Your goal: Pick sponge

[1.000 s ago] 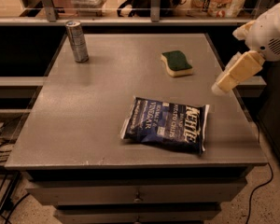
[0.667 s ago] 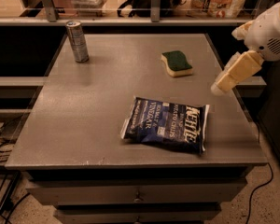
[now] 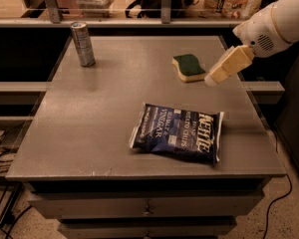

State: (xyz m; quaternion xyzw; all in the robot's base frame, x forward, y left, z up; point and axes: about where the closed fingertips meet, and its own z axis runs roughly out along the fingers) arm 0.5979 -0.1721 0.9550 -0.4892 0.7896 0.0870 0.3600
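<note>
The sponge (image 3: 189,67), dark green on top with pale yellow foam below, lies flat on the grey table (image 3: 109,103) toward its far right. My gripper (image 3: 212,78), pale yellow and block-like on a white arm, reaches in from the upper right. Its tip hangs just right of the sponge, well above the table. It holds nothing.
A dark blue chip bag (image 3: 179,132) lies flat in the front right part of the table. A metal can (image 3: 82,44) stands upright at the far left. A rail and shelf run behind the table. Drawers sit below its front edge.
The arm and gripper have moved left, from just inside the table's right edge to just beside the sponge. The sponge, bag and can have not moved.
</note>
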